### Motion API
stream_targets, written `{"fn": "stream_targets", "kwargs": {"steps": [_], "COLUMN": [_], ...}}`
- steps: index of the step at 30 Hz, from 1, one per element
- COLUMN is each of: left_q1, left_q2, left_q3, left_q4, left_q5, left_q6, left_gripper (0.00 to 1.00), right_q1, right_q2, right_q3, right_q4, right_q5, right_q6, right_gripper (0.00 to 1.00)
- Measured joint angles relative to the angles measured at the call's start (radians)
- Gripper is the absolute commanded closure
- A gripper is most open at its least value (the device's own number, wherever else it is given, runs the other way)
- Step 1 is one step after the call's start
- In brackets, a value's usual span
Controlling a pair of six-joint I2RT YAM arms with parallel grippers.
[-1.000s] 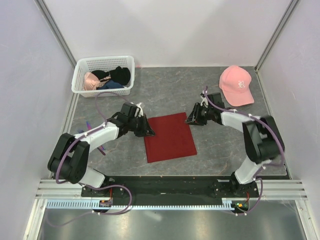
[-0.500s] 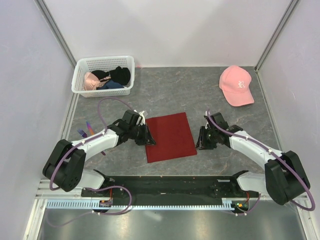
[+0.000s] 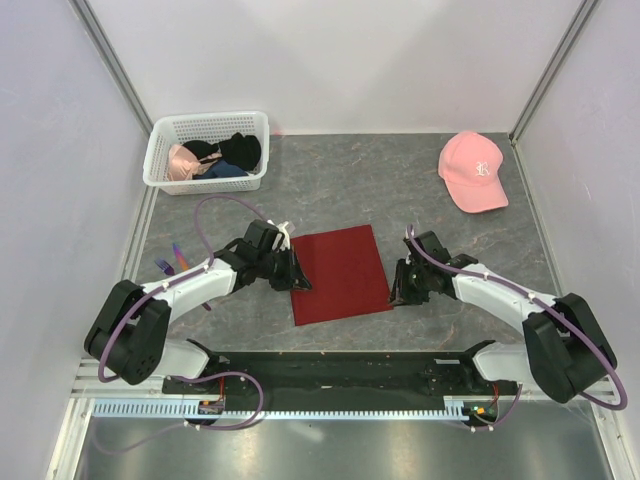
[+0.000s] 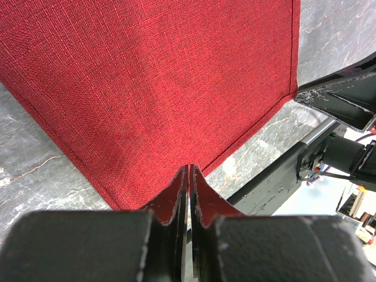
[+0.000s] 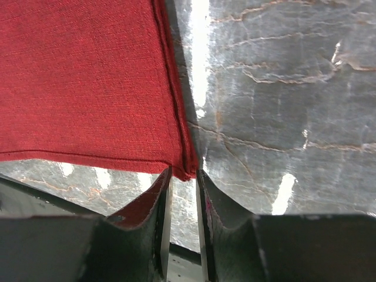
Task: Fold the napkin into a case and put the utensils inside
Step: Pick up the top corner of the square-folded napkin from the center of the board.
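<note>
The napkin [image 3: 340, 272] lies flat on the surface [image 3: 360, 190], between the two tools. The left tool [image 3: 299, 283] sits at the napkin's left edge, close to its near left corner. The right tool [image 3: 397, 294] sits at its near right corner. Well behind the left tool, off to its left, stands a basket [image 3: 205, 184] with garments [image 3: 238, 150] in it. Well behind the right tool, off to its right, lies a cap [image 3: 473, 170].

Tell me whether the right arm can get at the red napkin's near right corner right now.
Probably yes. The right gripper sits low at that corner of the napkin, jaws slightly apart astride its tip, with only bare table around it.
</note>
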Motion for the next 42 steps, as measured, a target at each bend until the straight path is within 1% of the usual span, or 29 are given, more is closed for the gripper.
{"fn": "stream_targets", "kwargs": {"steps": [7,8,9,10,14,20,22,23,26,27,32,34,36,38,39,40,41,42], "left_q1": [0.000,0.000,0.000,0.000,0.000,0.000,0.000,0.000,0.000,0.000,0.000,0.000,0.000,0.000,0.000,0.000,0.000,0.000], "left_q2": [-0.001,-0.001,-0.001,-0.001,-0.001,0.000,0.002,0.002,0.002,0.002,0.002,0.002,0.001,0.001,0.001,0.001,0.001,0.001], "left_q3": [-0.011,-0.011,-0.011,-0.011,-0.012,-0.029,-0.035,-0.037,-0.043,-0.045,-0.061,-0.061,-0.061,-0.061,-0.061,-0.061,-0.061,-0.061], "left_q4": [-0.001,-0.001,0.000,-0.001,0.000,0.004,0.006,0.006,0.008,0.007,0.006,0.007,0.008,0.007,0.008,0.008,0.008,0.008], "left_q5": [0.000,0.000,0.000,0.000,0.000,0.000,0.000,0.000,0.000,0.000,0.000,0.000,0.000,0.000,0.000,0.000,0.001,0.001], "left_q6": [0.000,0.000,0.000,0.000,0.000,0.000,0.000,0.000,0.000,0.000,0.000,-0.001,-0.001,-0.001,-0.001,-0.001,-0.001,-0.001], "left_gripper": [0.92,0.92,0.92,0.92,0.91,0.91,0.91,0.91,0.91,0.91,0.91,0.91,0.91,0.91,0.91,0.91,0.91,0.91], "right_q1": [0.009,0.011,0.011,0.013,0.022,0.037,0.038,0.039,0.041,0.042,0.043,0.043,0.043,0.043,0.043,0.043,0.043,0.043], "right_q2": [0.016,0.015,0.015,0.015,0.000,-0.048,-0.050,-0.050,-0.050,-0.049,-0.038,-0.034,-0.032,-0.032,-0.031,-0.029,-0.026,-0.024], "right_q3": [0.000,0.000,0.000,0.000,0.000,0.028,0.037,0.040,0.042,0.043,0.055,0.055,0.055,0.053,0.051,0.050,0.048,0.046], "right_q4": [0.024,0.024,0.024,0.023,0.007,-0.048,-0.055,-0.057,-0.057,-0.056,-0.051,-0.051,-0.049,-0.043,-0.040,-0.036,-0.033,-0.029], "right_q5": [-0.011,-0.011,-0.011,-0.011,-0.010,0.001,0.002,0.001,-0.008,-0.013,-0.019,-0.019,-0.022,-0.024,-0.026,-0.028,-0.031,-0.034], "right_q6": [0.011,0.012,0.013,0.013,0.019,0.018,0.017,0.015,0.014,0.014,0.013,0.015,0.014,0.015,0.016,0.017,0.019,0.021], "right_gripper": [0.81,0.83,0.90,0.93,0.94,0.91,0.99,1.00,0.99,0.88,0.75,0.75,0.79,0.81,0.86,0.88,0.89,0.88]}}
